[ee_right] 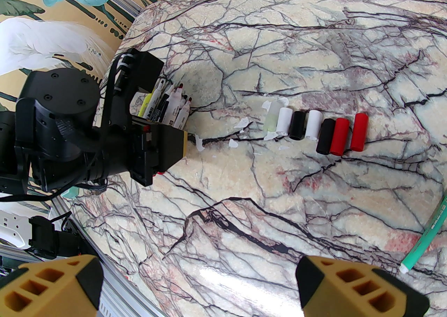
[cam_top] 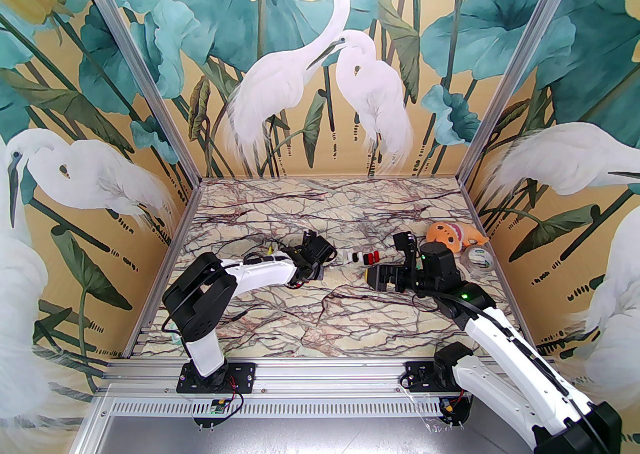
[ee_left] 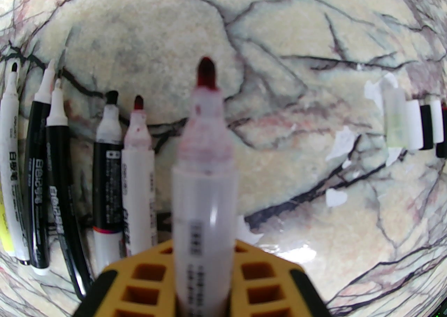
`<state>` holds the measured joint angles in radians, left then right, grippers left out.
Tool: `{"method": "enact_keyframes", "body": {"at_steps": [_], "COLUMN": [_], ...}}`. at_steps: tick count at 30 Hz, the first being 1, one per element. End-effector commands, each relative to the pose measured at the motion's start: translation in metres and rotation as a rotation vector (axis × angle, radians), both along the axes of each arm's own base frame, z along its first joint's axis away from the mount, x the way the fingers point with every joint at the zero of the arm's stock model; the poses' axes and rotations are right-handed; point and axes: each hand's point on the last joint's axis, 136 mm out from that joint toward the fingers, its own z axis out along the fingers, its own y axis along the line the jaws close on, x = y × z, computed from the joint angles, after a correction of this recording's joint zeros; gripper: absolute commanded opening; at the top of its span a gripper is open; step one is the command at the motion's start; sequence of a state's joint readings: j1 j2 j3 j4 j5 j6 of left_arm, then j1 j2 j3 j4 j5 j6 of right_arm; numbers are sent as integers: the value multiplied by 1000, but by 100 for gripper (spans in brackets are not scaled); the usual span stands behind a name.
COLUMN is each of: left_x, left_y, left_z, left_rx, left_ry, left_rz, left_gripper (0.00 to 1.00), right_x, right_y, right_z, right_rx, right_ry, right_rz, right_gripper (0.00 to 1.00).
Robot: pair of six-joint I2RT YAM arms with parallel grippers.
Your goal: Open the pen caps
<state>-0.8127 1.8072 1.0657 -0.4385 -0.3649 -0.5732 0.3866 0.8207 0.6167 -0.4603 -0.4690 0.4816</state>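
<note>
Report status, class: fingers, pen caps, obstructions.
Left fingers shut on uncapped red marker. Right fingers open, empty. Seven pen caps off, lined up. Nothing blocking.

The counter (ee_right: 314,46) looks like polished veined marble, glossy enough to throw a white glare. The 7 pen caps (ee_right: 314,123) are smooth plastic, 1 of them a cloudy, see-through pale green. The red-tipped pen (ee_left: 204,175) has a frosted plastic barrel and a fibrous felt tip. The left hand (ee_left: 204,284) has fingers (ee_left: 150,272) of matt yellow plastic with black edges. The frame rail (cam_top: 320,377) is brushed metal. The tape roll (cam_top: 477,259) is clear and shiny.
</note>
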Motion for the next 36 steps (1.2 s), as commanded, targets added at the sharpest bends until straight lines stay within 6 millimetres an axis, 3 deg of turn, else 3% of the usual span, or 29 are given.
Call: {"method": "enact_keyframes", "body": {"at_steps": [1, 16, 22, 30, 36], "left_x": [3, 6, 8, 6, -3], "left_y": [0, 0, 4, 7, 0], "left_z": [-3, -13, -8, 14, 44], "left_rx": [41, 86, 110, 99, -22], "left_ry": [-5, 13, 4, -7, -18], "left_rz": [-10, -13, -6, -1, -7], "left_gripper": [19, 26, 28, 29, 34], "right_x": [-4, -5, -4, -4, 1], "right_y": [2, 4, 5, 5, -10], "right_z": [-6, -7, -9, -8, -12], "right_rx": [-6, 5, 4, 1, -47], "right_ry": [14, 22, 32, 36, 55], "right_rz": [19, 32, 34, 31, -73], "right_gripper": [99, 99, 99, 99, 99]}}
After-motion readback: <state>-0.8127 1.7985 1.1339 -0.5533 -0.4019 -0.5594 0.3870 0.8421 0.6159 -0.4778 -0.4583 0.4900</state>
